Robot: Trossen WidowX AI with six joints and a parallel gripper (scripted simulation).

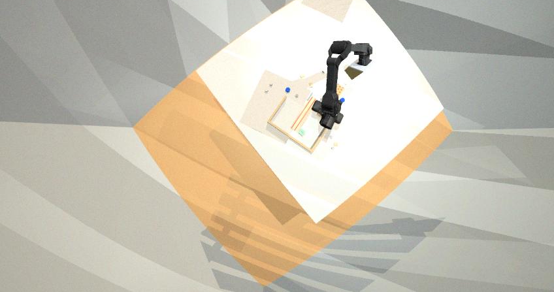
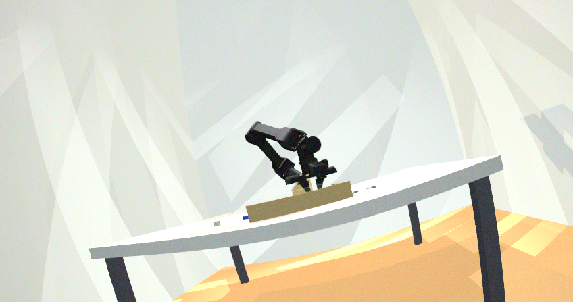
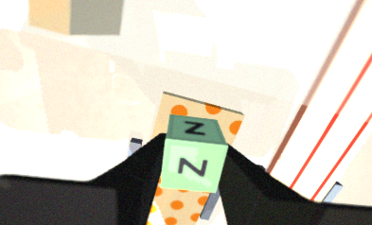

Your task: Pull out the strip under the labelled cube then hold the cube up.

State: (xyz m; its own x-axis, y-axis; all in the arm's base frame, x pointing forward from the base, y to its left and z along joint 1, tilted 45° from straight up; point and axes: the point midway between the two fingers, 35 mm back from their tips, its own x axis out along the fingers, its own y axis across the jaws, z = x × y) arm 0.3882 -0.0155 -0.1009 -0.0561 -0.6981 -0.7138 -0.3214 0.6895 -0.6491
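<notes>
My gripper (image 2: 313, 188) (image 3: 190, 142) is shut on a pale green cube (image 3: 190, 181) marked with a dark Z. One finger is on each side of it. Below the cube lies a cream strip with orange dots (image 3: 176, 214) (image 1: 340, 89), with its far end just beyond the cube. Whether the cube still touches the strip cannot be told. A second strip with red lines (image 1: 302, 116) (image 3: 317, 161) lies to the right in the wrist view. Another green cube (image 1: 302, 132) is near the end of that strip. In the top view the arm hides the fingers and the held cube.
A low wooden-walled tray (image 1: 289, 136) (image 2: 301, 207) surrounds the strips on some sides. Narrow grey bars (image 3: 332, 192) stand beside the strips. Blue discs (image 1: 287, 89) and small pieces lie around the tray. A tan and grey block (image 3: 97, 16) shows at the wrist view's upper left.
</notes>
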